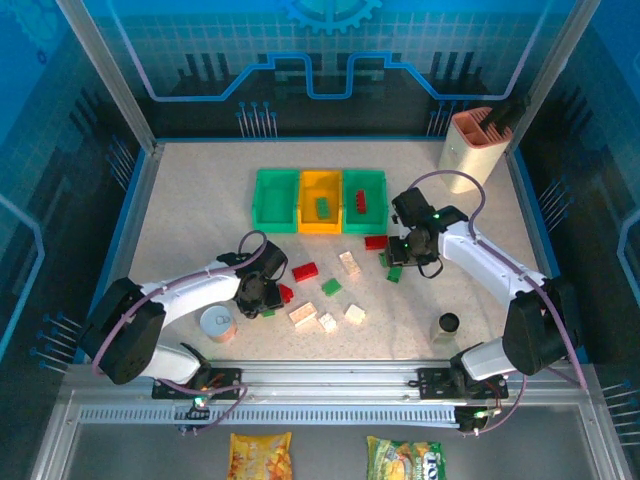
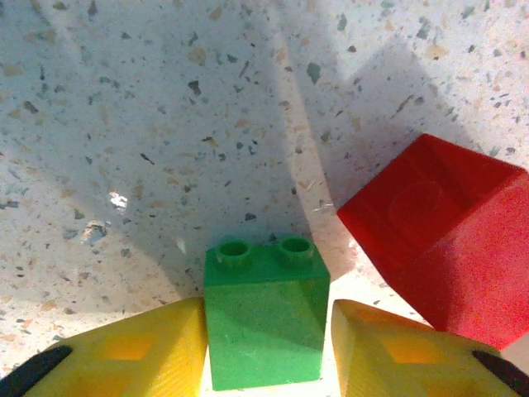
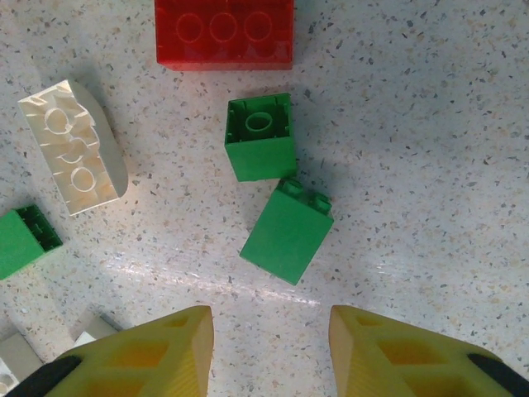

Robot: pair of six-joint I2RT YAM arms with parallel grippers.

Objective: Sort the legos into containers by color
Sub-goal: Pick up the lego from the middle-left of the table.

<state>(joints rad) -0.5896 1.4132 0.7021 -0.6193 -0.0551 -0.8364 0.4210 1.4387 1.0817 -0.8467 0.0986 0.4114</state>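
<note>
Left yellow wedge fingers straddle studded green brick.

Finding no legible wording in any view.
- Green snack packet, lying below the surface's near rail: carrying white lettering, too small to read.
- Yellow packet beside it: showing printed artwork, wording not resolving.
- Red brick and green brick: showing round studs, any embossing too faint to make out.
- Backdrop panel: displaying a gear-and-circuit graphic, no letters resolving.
</note>
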